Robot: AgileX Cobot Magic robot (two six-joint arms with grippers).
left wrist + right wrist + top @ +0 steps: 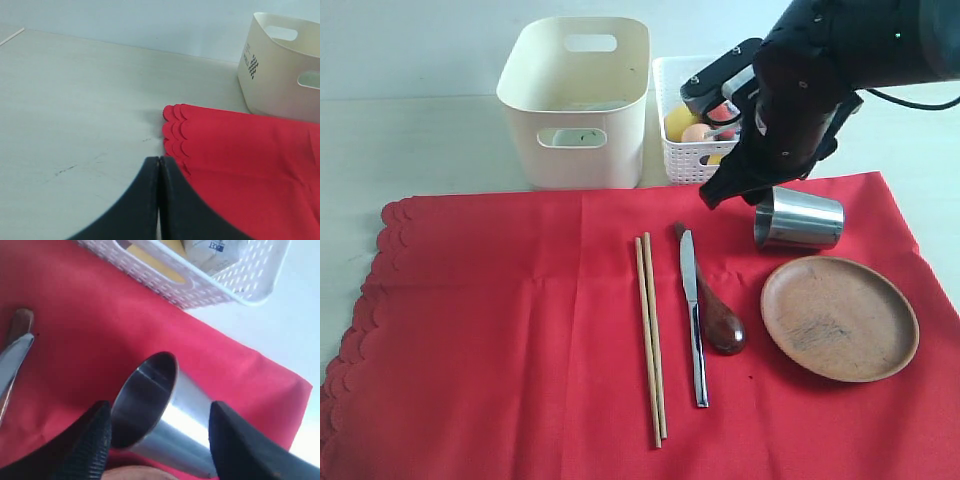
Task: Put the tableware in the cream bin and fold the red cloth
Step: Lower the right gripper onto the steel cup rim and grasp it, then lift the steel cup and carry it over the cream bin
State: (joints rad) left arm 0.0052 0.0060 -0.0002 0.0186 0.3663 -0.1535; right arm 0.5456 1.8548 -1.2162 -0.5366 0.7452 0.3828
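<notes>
The steel cup (798, 218) gleams; the wooden plate (839, 317) looks matt.

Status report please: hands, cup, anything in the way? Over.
Left hand shut, by cloth edge. Right hand astride cup, grip unclear. Cup on its side on cloth. Chopsticks, knife, spoon, plate on cloth too.

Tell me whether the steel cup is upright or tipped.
Tipped: the steel cup lies on its side on the red cloth, mouth facing sideways.

Chopsticks (652, 340), knife (694, 320), spoon (720, 318), plate (839, 318) lie left to right (cup (800, 220) behind) on cloth (500, 330).
</notes>
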